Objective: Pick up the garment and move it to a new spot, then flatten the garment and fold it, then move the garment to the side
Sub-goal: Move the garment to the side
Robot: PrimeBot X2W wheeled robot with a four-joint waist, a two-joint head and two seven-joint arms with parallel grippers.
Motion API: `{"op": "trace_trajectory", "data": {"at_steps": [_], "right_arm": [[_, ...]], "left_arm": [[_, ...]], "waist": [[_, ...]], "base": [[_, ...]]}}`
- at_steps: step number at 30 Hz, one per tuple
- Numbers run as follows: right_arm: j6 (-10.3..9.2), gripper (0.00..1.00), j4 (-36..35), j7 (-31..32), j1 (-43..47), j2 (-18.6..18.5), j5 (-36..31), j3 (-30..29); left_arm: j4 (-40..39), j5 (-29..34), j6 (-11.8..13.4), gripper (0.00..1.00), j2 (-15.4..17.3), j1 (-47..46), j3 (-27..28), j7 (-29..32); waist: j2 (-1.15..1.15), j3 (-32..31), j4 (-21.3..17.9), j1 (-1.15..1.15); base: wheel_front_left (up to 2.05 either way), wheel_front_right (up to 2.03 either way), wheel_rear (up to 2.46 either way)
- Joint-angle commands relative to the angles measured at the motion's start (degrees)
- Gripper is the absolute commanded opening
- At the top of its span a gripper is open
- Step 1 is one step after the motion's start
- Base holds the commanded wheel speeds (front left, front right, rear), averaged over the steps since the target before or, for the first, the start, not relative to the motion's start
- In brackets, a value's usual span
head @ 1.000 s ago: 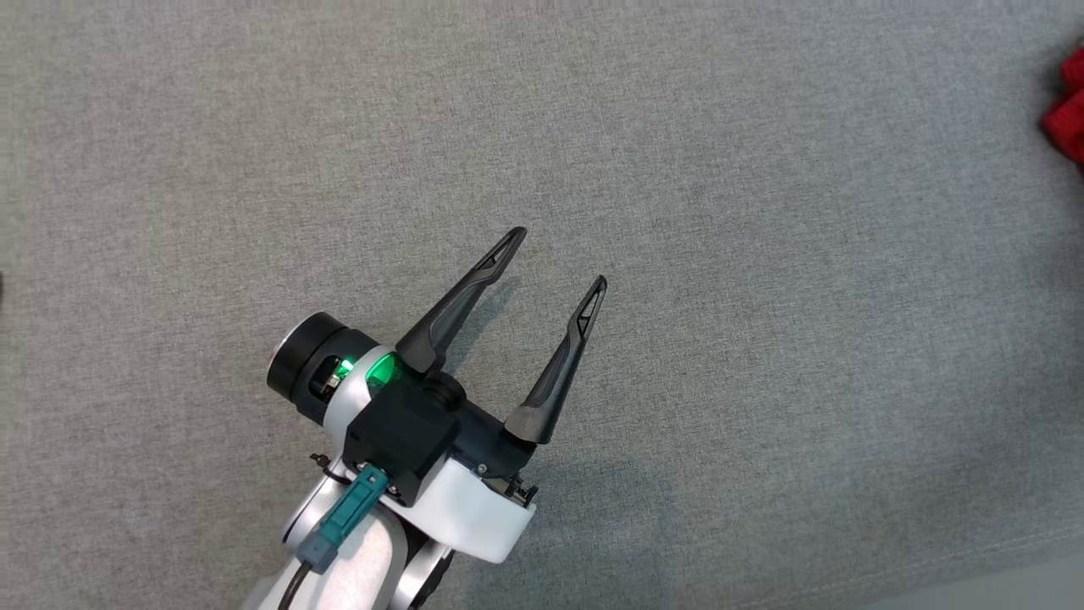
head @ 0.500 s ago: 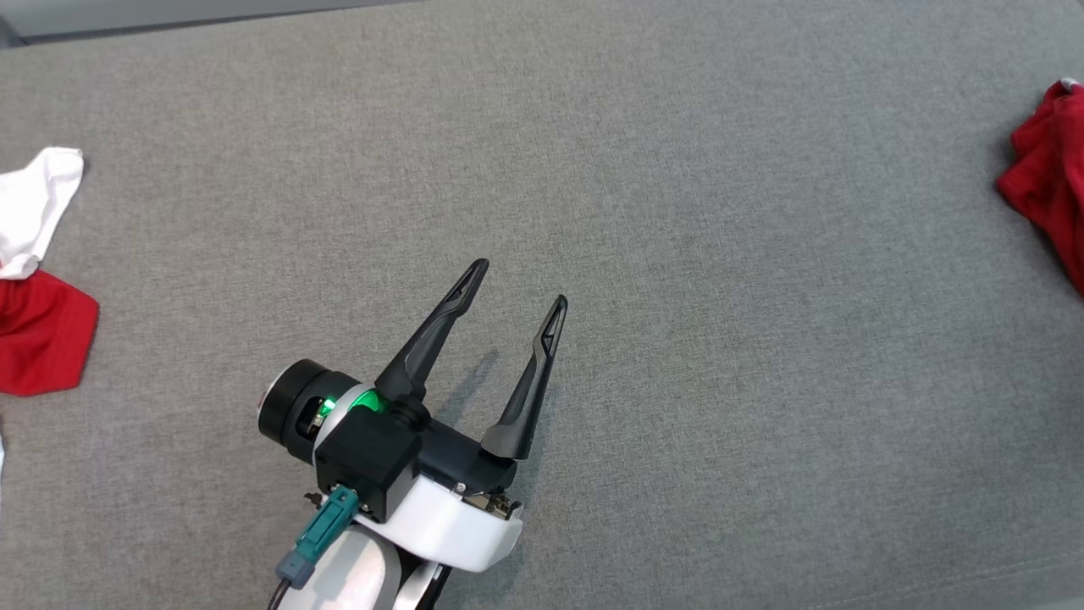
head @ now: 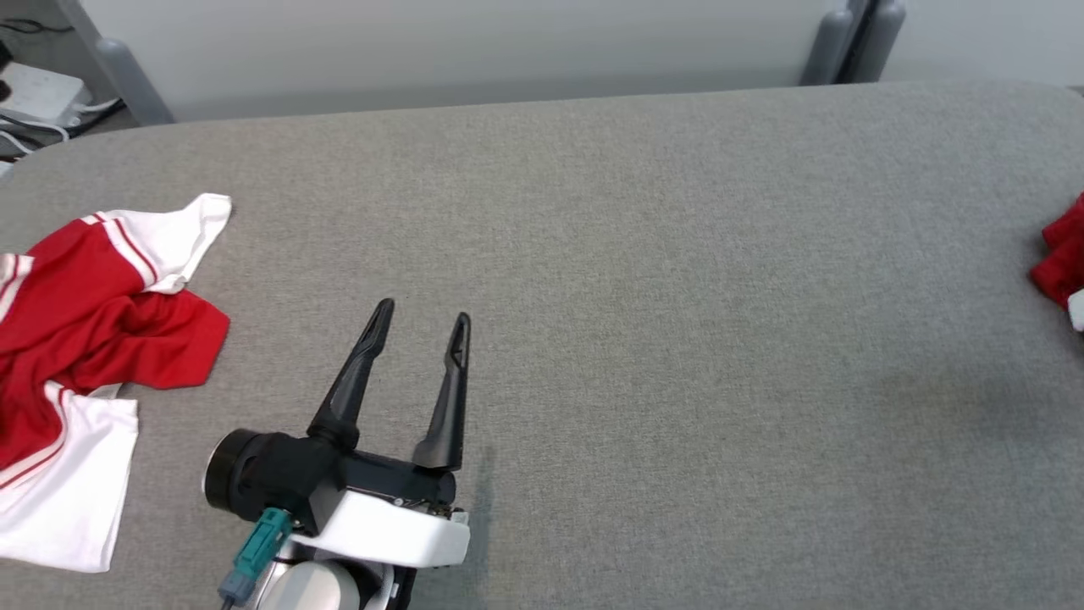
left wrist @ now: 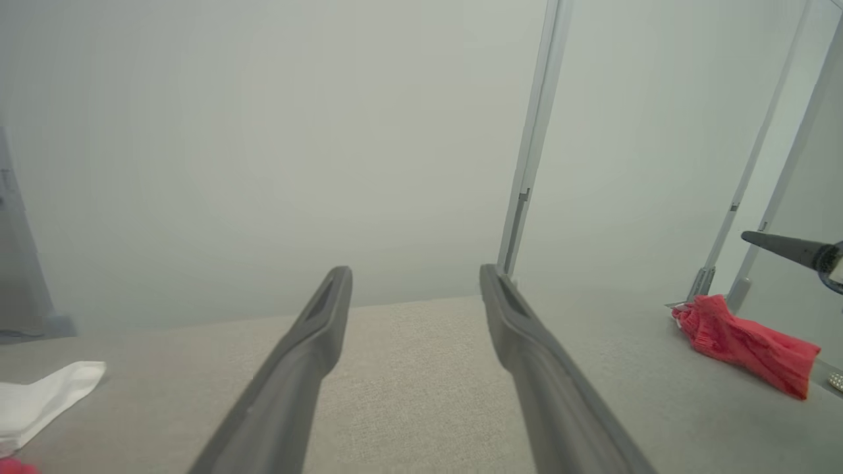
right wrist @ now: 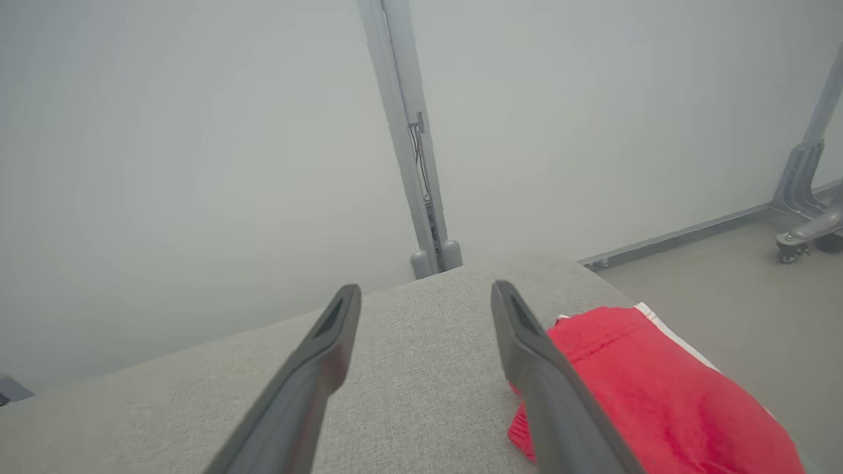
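Head view, and we're looking across a grey fabric-covered table (head: 644,254). The left end effector (head: 423,312) sits low in the near-left part, both dark fingers spread wide apart with nothing between them. Its tips point toward the far edge and hover over bare grey cloth.

Off to its left, at the table's left edge, there's the red and white garment (head: 93,322). It's crumpled, the red body bunched in folds. One white striped sleeve pokes toward the far-left corner, and another white panel lies toward the near edge. It's near the end effector but clear of it, no contact. Over at the right edge is the red garment (head: 1057,258), running out of view.

Left wrist view: fingers apart, open air between them, the white sleeve low on the left. The red garment is heaped at the right edge, and one dark finger of the other arm shows above it in that view.

Right wrist view now: the right end effector (right wrist: 425,289) is also splayed wide and empty, held over the table near that right edge. The red garment lies beside its right-hand finger. Whether finger and cloth touch, can't tell from here. A white striped hem shows along the garment's outer side.

Beyond the far edge are a pale wall (head: 474,42) and grey posts (head: 855,38).
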Motion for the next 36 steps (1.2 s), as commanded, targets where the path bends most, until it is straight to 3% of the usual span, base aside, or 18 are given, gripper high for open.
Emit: {"op": "trace_trajectory", "data": {"at_steps": [1, 8, 12, 24, 36], "right_arm": [[0.24, 1.0, -3.41, -0.75, 2.8, -0.12, -3.09, -0.75], [0.24, 1.0, -18.95, -0.76, 14.43, 7.18, -17.37, -10.18], [0.24, 1.0, -26.18, -0.76, 21.28, 11.15, -22.35, -12.83], [0.24, 1.0, -42.68, -0.76, 35.27, 18.35, -27.08, -14.75], [0.24, 1.0, -47.89, -0.76, 42.42, 21.23, -29.8, -14.13]], "left_arm": [[-1.2, -0.77, 0.78, 1.0, 0.66, -0.16, 2.54, -0.51], [1.27, -2.77, 2.19, 1.0, 1.24, 2.15, 5.42, -0.84], [3.14, -3.95, 1.62, 1.0, 1.6, 3.29, 6.24, -1.42], [6.35, -3.19, 0.53, 1.0, 2.5, 6.16, 7.3, -2.88], [6.23, 0.09, -2.28, 1.0, 0.37, 8.87, 10.0, -3.1]], "waist": [[0.0, -2.39, 2.17, 0.0], [0.0, -6.37, 4.73, 0.0], [0.0, -8.61, 5.88, 0.0], [0.0, -11.32, 6.55, 0.0], [0.0, -12.27, 6.61, 0.0]], "base": [[0.0, 0.0, 0.0], [0.0, 0.0, 0.0], [0.0, 0.0, 0.0], [0.0, 0.0, 0.0], [0.0, 0.0, 0.0]]}}
